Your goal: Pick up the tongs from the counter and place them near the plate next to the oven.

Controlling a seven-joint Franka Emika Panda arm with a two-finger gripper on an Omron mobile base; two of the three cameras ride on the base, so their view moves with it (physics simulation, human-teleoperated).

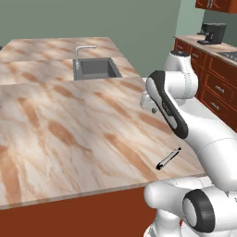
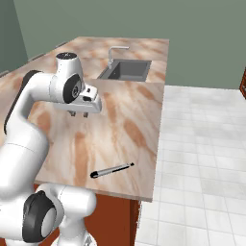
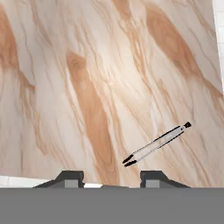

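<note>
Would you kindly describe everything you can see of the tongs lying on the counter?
The tongs are a slim, stick-like utensil, silver-grey along the shaft with black ends, metallic in look. In the hand view one end splits into two dark tips, set close together. They lie flat and diagonal on the tan marble-look counter, near its front edge and corner. Only the counter touches them; the gripper hangs above the counter, apart from them, its fingers spread.

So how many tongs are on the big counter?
1. The tongs lie flat on the counter near its front corner, far from the sink. The arm might hide something.
</note>
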